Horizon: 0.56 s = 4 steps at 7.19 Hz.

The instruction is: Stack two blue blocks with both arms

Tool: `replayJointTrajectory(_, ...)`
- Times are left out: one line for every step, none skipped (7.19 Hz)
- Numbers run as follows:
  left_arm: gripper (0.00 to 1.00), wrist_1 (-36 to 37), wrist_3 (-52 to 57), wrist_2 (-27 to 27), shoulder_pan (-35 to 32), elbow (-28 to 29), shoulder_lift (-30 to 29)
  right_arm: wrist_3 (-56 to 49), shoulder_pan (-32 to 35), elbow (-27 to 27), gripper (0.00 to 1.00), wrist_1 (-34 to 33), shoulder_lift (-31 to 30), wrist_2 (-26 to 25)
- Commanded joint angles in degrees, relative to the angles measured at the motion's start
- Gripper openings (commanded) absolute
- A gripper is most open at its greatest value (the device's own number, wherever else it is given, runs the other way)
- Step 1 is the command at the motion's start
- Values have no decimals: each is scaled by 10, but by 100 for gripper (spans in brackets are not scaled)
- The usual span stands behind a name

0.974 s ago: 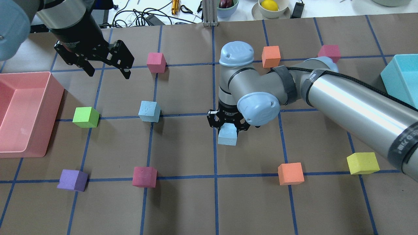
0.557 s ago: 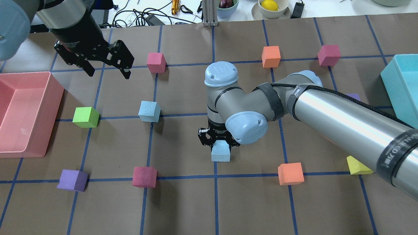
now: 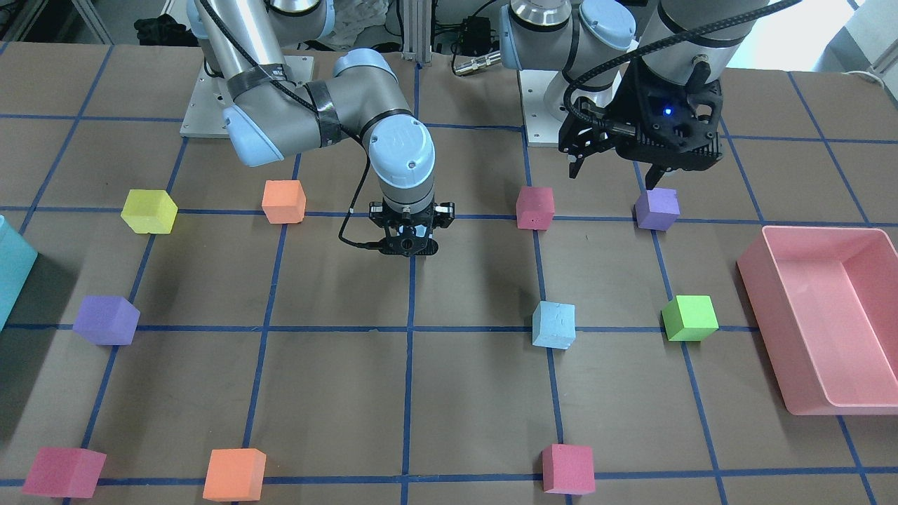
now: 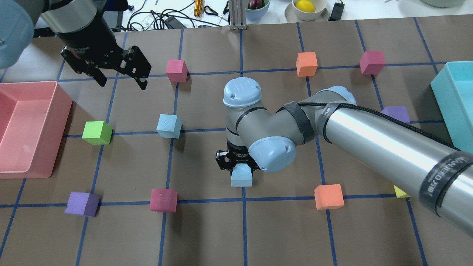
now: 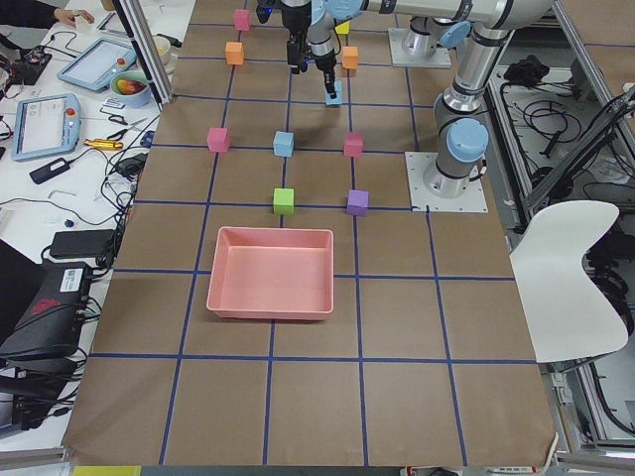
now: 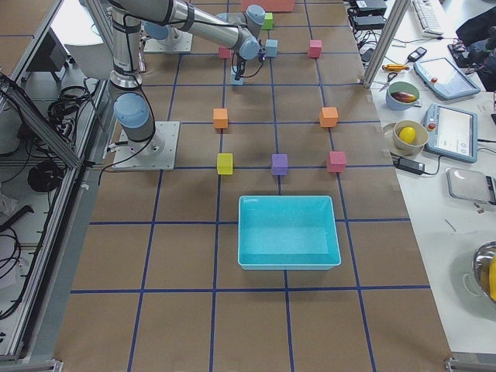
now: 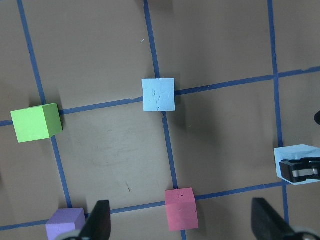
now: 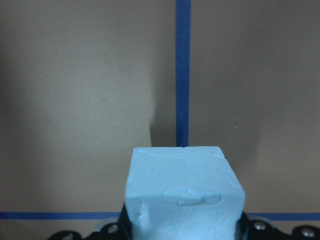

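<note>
While the second blue block (image 4: 169,126) lies where it lay a second ago, on a blue tape crossing to the left of centre, the carried blue block (image 4: 241,177) has travelled left and towards the robot's side of the table (image 4: 207,229). The right gripper (image 4: 241,170) is clamped on it from above. It seems to be held just off the paper, though that is hard to tell. The two blocks are well apart, so the carry looks under way and the stacking not yet begun. The left gripper (image 4: 122,82) has not moved. It hangs at the far left with its jaws apart and empty. A black band (image 4: 445,177) on the right arm reads roughly "WANLEED"; the lettering on the grippers is too small to read.
</note>
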Motion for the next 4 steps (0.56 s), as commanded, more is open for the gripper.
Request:
replayJointTrajectory(100,2,0,1,0,1,-2,-2,1,11,2,-2,1,1)
replayJointTrajectory(100,8,2,1,0,1,-5,-3,0,26,6,-9,0,0)
replayJointTrajectory(100,9,1,1,0,1,-5,-1,0,41,10,-38,0,1)
replayJointTrajectory(100,8,1,-1,0,0,-4,6,0,43,18,-65,-2,3)
